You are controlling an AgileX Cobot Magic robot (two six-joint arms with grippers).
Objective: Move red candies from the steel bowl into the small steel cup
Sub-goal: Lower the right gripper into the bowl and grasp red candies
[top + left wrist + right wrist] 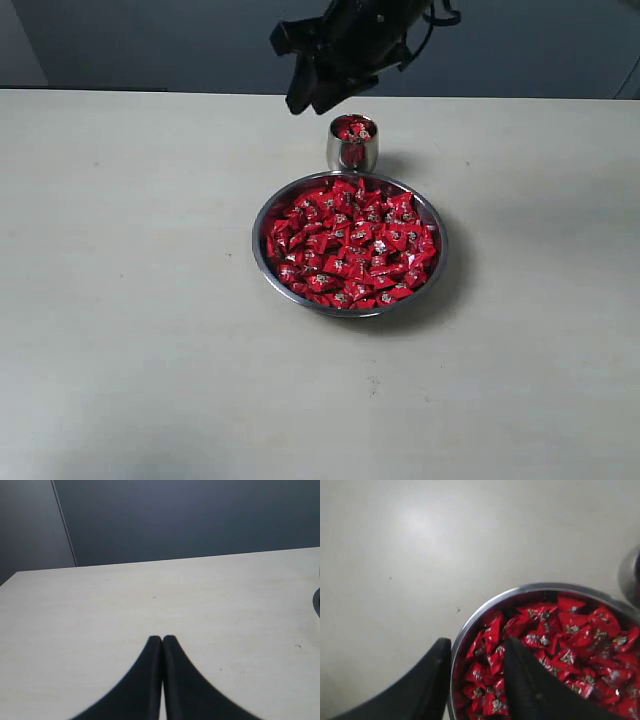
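The steel bowl [262,250] sits mid-table, heaped with red candies [350,245]. Just behind it stands the small steel cup [352,148], with a few red candies showing at its mouth. My right gripper [310,100] hangs in the air to the left of the cup. In the right wrist view this gripper [477,642] is open and empty, its fingers straddling the bowl's rim [485,611] well above the candies [570,630]. The cup [631,577] is a blur at that frame's edge. My left gripper [162,638] is shut on nothing over bare table.
The pale table [120,300] spreads wide on every side of the bowl. A dark wall runs behind its far edge. In the left wrist view a dark curved edge [317,602] shows; I cannot tell what it is.
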